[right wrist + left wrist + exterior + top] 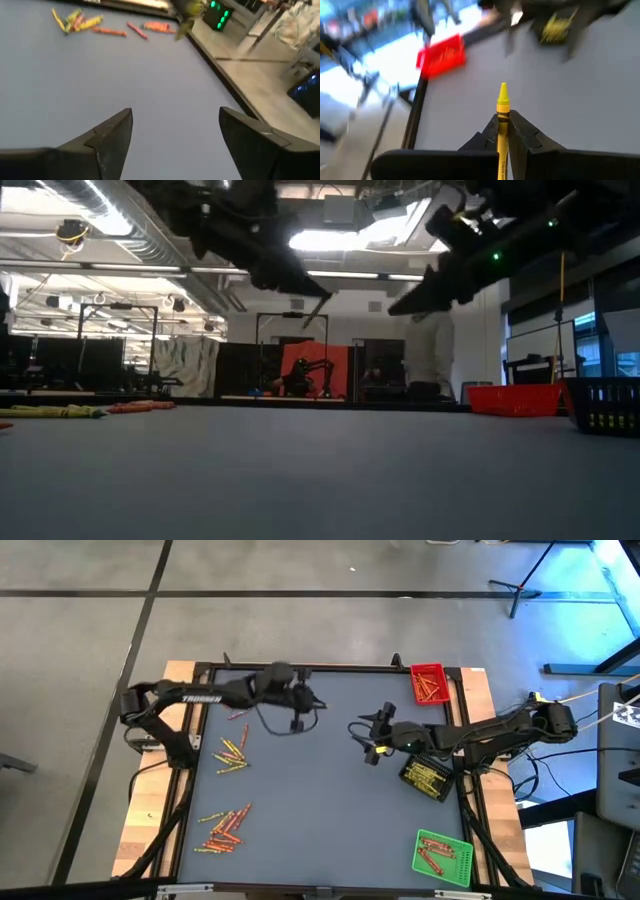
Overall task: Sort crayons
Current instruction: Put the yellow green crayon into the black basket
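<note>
The middle of the grey desk [320,810] is left bare from the centre down to 6 o'clock. The 9 and 7 o'clock zones are taken up by loose red, orange and yellow crayons [231,753]. A red plastic tray [428,683] at 1 o'clock, a black mesh tray [428,779] at 3 and a green tray [443,857] at 5 block the right edge. Both dark arms are held over the upper half.

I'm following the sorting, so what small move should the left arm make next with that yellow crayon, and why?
Probably carry it toward the black tray. The left tool is shut on a yellow crayon above the table, and that tray seems to hold yellow ones. The right tool hangs open and empty nearby.
</note>
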Robot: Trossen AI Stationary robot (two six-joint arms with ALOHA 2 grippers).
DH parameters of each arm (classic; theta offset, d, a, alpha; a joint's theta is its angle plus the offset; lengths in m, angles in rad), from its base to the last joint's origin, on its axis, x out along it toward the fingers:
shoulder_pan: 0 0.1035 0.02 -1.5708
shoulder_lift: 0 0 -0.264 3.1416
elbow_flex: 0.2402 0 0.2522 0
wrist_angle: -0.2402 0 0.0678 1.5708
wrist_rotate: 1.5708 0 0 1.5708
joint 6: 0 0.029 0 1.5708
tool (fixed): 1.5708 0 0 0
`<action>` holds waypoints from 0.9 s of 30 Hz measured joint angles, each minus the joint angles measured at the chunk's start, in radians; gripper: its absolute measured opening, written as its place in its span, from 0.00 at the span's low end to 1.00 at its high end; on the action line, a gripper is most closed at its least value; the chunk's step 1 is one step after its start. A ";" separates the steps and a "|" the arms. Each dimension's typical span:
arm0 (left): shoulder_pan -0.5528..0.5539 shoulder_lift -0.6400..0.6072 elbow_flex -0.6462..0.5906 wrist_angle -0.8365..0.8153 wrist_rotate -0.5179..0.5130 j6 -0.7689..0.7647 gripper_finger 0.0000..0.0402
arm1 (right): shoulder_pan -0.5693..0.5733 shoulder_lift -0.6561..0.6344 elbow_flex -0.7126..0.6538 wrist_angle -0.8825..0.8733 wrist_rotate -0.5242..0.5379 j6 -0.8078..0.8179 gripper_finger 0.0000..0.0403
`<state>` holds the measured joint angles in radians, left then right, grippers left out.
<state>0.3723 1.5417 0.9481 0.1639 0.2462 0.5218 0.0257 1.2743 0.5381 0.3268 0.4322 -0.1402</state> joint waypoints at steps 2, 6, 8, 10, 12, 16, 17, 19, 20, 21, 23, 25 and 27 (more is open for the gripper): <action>-0.057 -0.021 -0.070 0.156 0.001 -0.031 0.00 | 0.000 0.001 -0.002 0.046 -0.035 -0.001 0.71; -0.163 -0.023 -0.161 0.346 -0.004 -0.079 0.00 | 0.002 0.016 -0.002 0.122 -0.134 0.003 0.68; -0.214 -0.023 -0.182 0.405 -0.034 -0.098 0.00 | 0.012 0.029 -0.002 0.159 -0.167 0.010 0.67; -0.264 -0.023 -0.190 0.440 -0.079 -0.101 0.00 | 0.021 0.051 -0.002 0.189 -0.191 0.007 0.66; -0.303 -0.023 -0.190 0.460 -0.131 -0.111 0.00 | 0.040 0.077 -0.002 0.240 -0.227 -0.003 0.65; -0.359 -0.019 -0.190 0.481 -0.177 -0.123 0.00 | 0.071 0.143 -0.002 0.414 -0.243 -0.032 0.63; -0.370 -0.017 -0.190 0.483 -0.185 -0.124 0.00 | 0.078 0.161 -0.001 0.458 -0.255 -0.046 0.62; -0.387 -0.016 -0.190 0.478 -0.194 -0.134 0.00 | 0.089 0.190 0.000 0.525 -0.296 -0.063 0.61; -0.396 -0.016 -0.190 0.482 -0.201 -0.146 0.00 | 0.094 0.207 0.010 0.540 -0.313 -0.073 0.60; -0.405 -0.015 -0.190 0.491 -0.204 -0.147 0.00 | 0.095 0.221 0.024 0.544 -0.317 -0.075 0.59; -0.427 0.001 -0.190 0.524 -0.220 -0.139 0.00 | 0.095 0.253 0.055 0.534 -0.323 -0.075 0.58; -0.445 0.011 -0.190 0.531 -0.249 -0.122 0.00 | 0.095 0.296 0.086 0.535 -0.332 -0.075 0.57; -0.449 0.017 -0.190 0.554 -0.263 -0.121 0.00 | 0.095 0.327 0.112 0.524 -0.331 -0.075 0.55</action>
<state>-0.0766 1.5589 0.7586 0.7181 -0.0172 0.4007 0.1204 1.6009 0.6504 0.8511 0.1010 -0.2150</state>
